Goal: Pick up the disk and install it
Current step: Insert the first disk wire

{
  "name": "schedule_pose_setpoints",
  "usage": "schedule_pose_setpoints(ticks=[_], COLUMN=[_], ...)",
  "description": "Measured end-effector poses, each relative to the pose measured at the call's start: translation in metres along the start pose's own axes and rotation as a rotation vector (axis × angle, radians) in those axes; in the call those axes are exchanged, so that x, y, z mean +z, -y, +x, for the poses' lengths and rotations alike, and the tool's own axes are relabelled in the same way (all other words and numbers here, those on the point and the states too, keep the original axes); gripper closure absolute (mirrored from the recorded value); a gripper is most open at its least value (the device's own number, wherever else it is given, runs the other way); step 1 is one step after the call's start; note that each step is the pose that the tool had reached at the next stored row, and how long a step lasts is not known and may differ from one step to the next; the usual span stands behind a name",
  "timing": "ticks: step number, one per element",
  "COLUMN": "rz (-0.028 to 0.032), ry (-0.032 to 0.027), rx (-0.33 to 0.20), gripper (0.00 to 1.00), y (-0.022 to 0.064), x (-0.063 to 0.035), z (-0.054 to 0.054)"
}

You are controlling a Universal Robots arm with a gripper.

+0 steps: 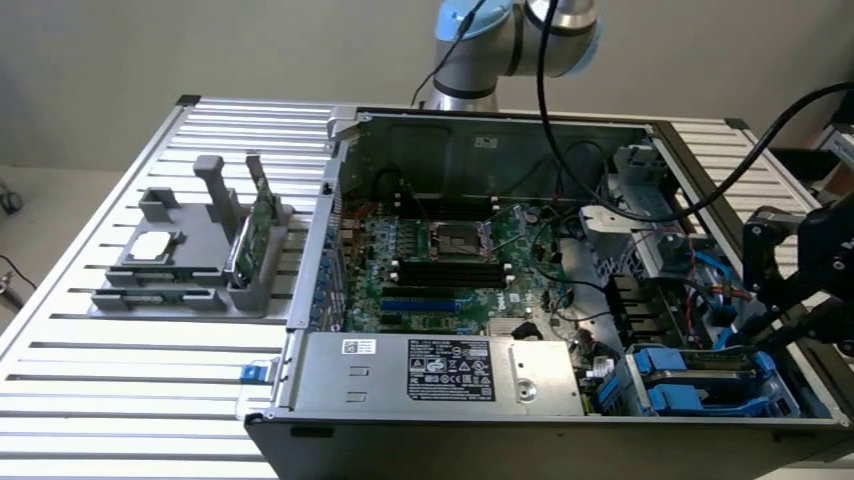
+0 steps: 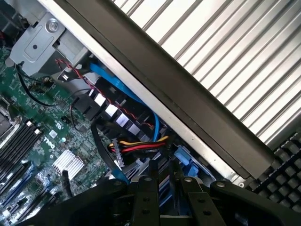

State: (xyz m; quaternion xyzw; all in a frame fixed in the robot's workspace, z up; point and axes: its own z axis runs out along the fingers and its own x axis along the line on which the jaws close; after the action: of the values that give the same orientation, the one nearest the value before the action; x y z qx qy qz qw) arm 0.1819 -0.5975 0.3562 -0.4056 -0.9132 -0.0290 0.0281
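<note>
The claw [image 1: 763,325] hangs over the case's corner bay, where the disk [image 1: 697,368] lies in its blue carrier; I cannot tell whether it is clamped on it. The power leads [image 2: 141,145] and blue cable [image 2: 121,87] just beside could snag, or a tilted carrier could jam against the case wall [image 2: 164,80]. The board [image 2: 49,141] reads "DELL"; the supply label [image 1: 451,368] is too small to read.

The hand [image 2: 164,190] hangs inside the open computer case [image 2: 155,70], near a blue plastic part [image 2: 184,161]. Blue cables [image 2: 117,85] and red-yellow wires [image 2: 141,146] run along the case wall beside the green motherboard [image 2: 42,136]. The slatted counter [image 2: 225,52] lies outside the wall.
</note>
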Motion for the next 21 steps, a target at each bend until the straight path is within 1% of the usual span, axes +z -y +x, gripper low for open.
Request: schedule_pose_setpoints(ticks=[4, 7, 8, 13, 14, 15, 21], rz=[-0.0061, -0.0125, -0.016, -0.0382, -0.0403, -0.0406, -0.0427], ry=[-0.0042, -0.008, -0.0108, -0.0322, -0.0342, -0.0345, -0.0344], rx=[0.021, 0.05, 0.06, 0.097, 0.101, 0.103, 0.119], gripper=[0.75, 0.75, 0.75, 0.75, 0.75, 0.75, 0.75], y=[0.0015, 0.0019, 0.0019, 0.0019, 0.0019, 0.0019, 0.001], x=[0.005, 0.0082, 0.0088, 0.0111, 0.0111, 0.0112, 0.0109], z=[-0.0019, -0.0025, -0.0026, -0.0027, -0.0027, -0.0031, -0.006])
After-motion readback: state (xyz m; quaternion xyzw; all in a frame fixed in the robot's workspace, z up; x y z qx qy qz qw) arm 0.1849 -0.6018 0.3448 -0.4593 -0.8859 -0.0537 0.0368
